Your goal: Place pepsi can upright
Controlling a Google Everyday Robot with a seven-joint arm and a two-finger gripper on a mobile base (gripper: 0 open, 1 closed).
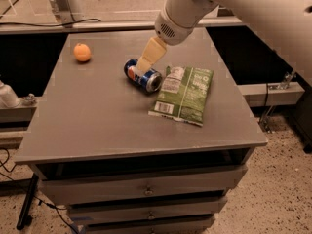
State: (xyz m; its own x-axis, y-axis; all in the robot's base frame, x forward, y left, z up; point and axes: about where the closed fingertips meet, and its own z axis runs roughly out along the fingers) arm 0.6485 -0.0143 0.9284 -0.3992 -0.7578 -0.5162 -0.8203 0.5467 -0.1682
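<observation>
The pepsi can [146,79] lies on its side near the middle of the grey table [97,126], its silver top facing front right. It is dark blue with a red and white logo. My gripper [143,66] comes down from the upper right on the white arm and its cream tip is above the can, not touching it. The tip hides part of the can.
A green snack bag [185,92] lies flat just right of the can, almost touching it. An orange fruit [82,52] sits at the back left of the table. Drawers run below the table's front edge. The floor drops away on the right.
</observation>
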